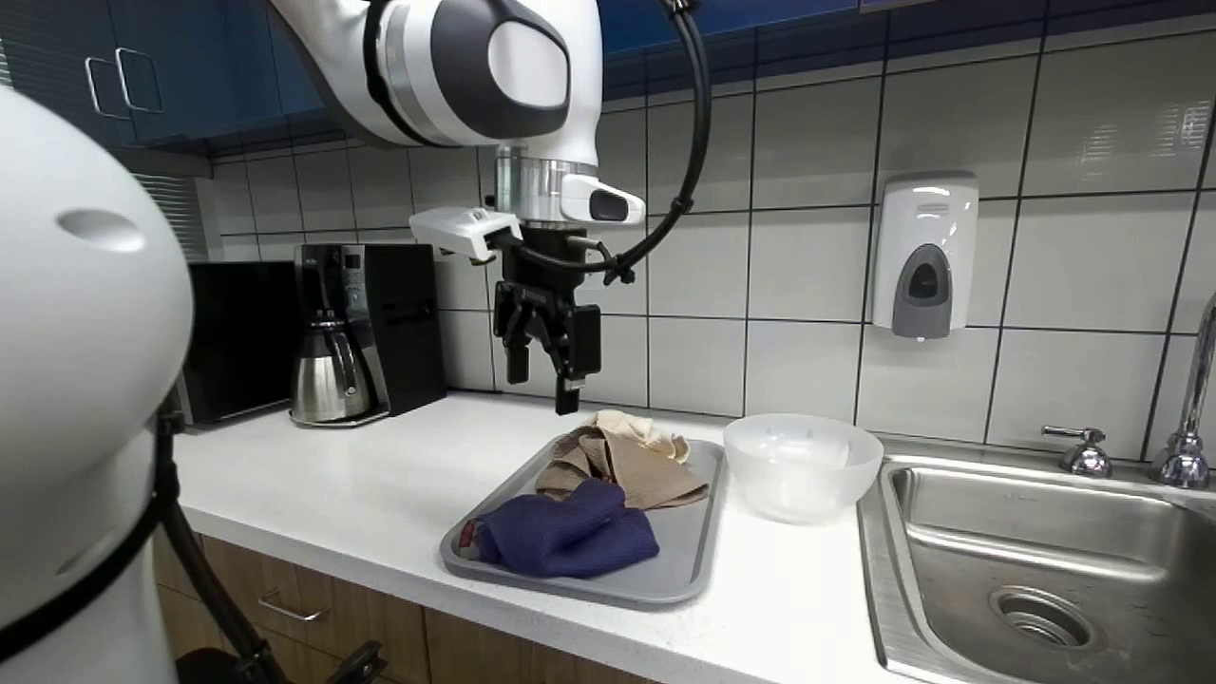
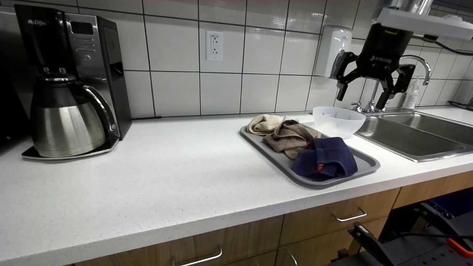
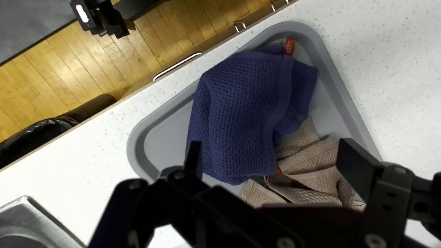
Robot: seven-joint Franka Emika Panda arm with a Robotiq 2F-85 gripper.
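Blue cloth (image 1: 570,537), brown cloth (image 1: 648,470), on gray tray (image 1: 682,543), well below spread gripper (image 1: 542,389)

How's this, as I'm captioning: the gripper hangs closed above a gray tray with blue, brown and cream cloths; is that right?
Not quite: the gripper is open, not closed; the wrist view shows its fingers apart. It hangs above a gray tray with a blue cloth, a brown cloth and a cream cloth.

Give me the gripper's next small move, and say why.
Probably ease the gripper down toward the brown cloth, jaws open. It hangs above the gray tray, touching nothing, with its jaws wide and nothing between them; in the wrist view the brown cloth lies loosely bunched, its top uncovered.
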